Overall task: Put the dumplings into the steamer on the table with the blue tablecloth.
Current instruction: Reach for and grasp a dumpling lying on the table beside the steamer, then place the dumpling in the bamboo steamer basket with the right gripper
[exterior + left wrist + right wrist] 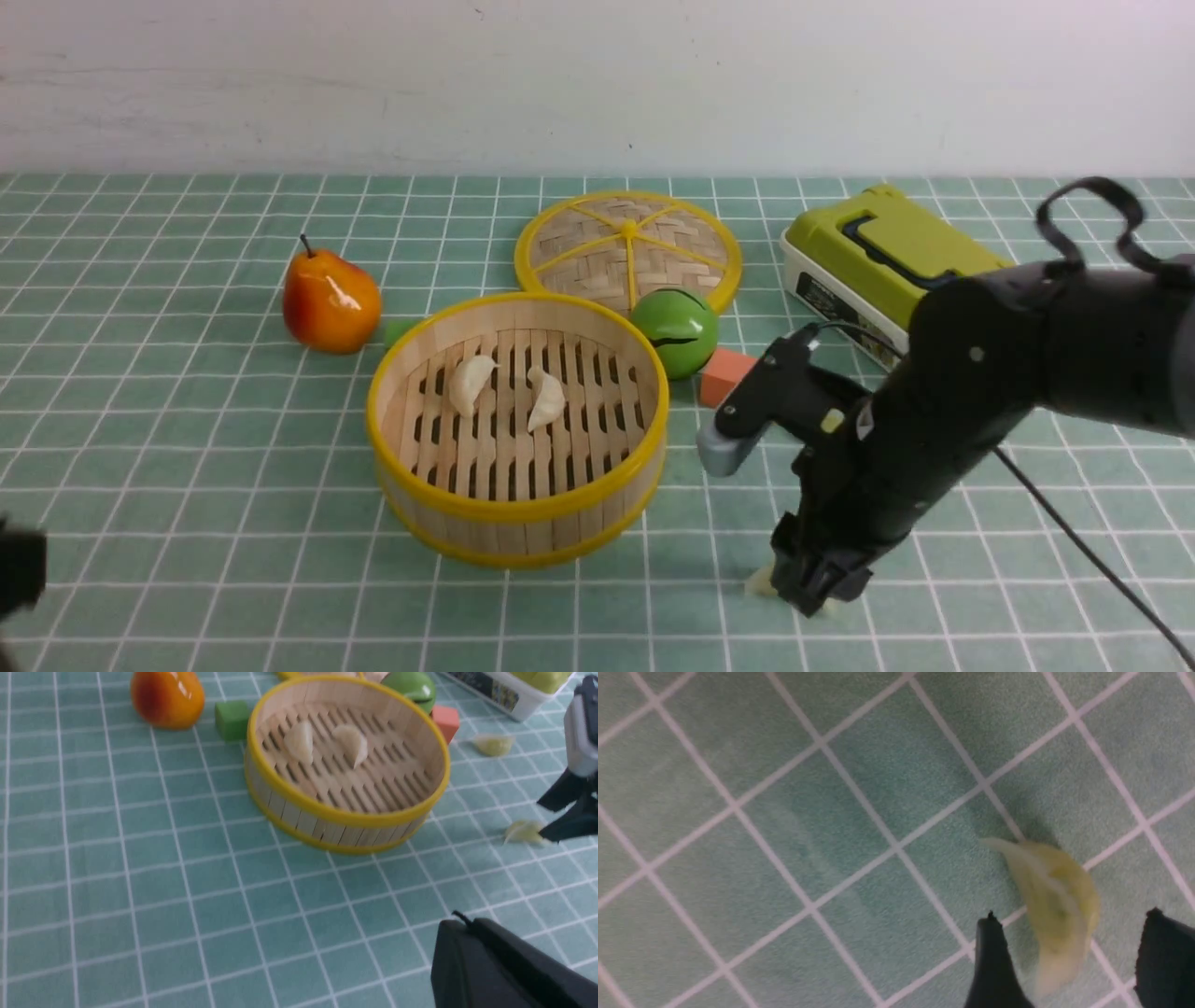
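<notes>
Green dumpling [1052, 891] on the cloth [784, 812], between the right gripper's [1071, 933] parted jaws.
Jaws straddle it low, seemingly to pinch it for the steamer [513, 511] to this hand's left, where two white dumplings [473, 383] lie; the left gripper [472, 945], pressed together and empty, sits well apart.

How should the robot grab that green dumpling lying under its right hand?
Pinch the green dumpling across its plump middle, coming straight down from above. It lies flat on the cloth, a narrow crescent, so its long sides are easiest to squeeze. The open right gripper straddles it, so closing there should probably work.
</notes>
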Robot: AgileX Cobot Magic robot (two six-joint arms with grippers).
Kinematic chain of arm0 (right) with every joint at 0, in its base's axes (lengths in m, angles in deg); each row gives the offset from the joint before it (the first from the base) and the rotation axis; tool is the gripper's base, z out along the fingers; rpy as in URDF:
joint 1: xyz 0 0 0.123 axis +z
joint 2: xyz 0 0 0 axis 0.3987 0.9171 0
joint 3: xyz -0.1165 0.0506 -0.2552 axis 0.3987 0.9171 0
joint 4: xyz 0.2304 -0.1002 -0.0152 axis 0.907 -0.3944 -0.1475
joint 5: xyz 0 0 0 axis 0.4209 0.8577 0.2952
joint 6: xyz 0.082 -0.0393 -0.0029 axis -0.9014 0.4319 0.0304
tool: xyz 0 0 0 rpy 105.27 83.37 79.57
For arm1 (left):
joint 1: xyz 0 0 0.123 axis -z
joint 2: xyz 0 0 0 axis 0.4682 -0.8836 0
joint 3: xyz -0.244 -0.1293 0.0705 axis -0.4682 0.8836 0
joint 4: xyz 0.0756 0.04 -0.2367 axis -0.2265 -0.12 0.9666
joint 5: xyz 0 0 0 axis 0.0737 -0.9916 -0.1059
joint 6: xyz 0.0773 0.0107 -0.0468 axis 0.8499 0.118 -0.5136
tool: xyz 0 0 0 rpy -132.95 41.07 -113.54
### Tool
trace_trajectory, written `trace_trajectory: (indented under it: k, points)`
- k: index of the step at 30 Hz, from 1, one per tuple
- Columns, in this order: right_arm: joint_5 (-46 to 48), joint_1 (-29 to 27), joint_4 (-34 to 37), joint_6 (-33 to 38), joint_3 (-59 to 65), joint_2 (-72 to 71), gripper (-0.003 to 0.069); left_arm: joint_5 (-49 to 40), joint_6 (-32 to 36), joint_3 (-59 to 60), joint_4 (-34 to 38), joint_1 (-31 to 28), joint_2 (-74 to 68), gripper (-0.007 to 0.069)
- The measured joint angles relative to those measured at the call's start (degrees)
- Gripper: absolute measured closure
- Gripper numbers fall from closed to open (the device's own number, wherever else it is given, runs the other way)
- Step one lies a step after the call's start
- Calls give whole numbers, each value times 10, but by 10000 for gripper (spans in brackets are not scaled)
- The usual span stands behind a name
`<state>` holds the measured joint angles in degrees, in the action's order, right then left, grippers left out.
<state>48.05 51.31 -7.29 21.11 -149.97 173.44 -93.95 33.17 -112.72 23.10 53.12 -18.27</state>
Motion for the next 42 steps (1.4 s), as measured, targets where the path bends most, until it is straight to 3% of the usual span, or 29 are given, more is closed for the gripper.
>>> trace_trajectory:
  k: [6,9,15,18,22,25,33,42]
  points:
    - [-3,3,-9,59,-13,49,351,-3,-7,90,-22,0,101,638]
    - [16,3,-5,38,-19,53,460,-3,-8,122,-62,0,151,638]
    - [110,3,10,-79,-81,31,457,8,-20,135,-86,0,167,638]
    - [132,3,71,-141,-155,17,457,47,-23,157,-91,0,167,638]
    - [86,24,170,-161,-235,36,457,91,-24,181,-93,0,167,638]
    - [25,47,200,-170,-277,82,457,103,-24,187,-93,0,167,638]
    - [-34,66,208,-278,-367,237,457,110,-25,187,-95,0,167,638]
    - [-34,85,209,-300,-382,263,452,111,-25,187,-102,0,167,638]
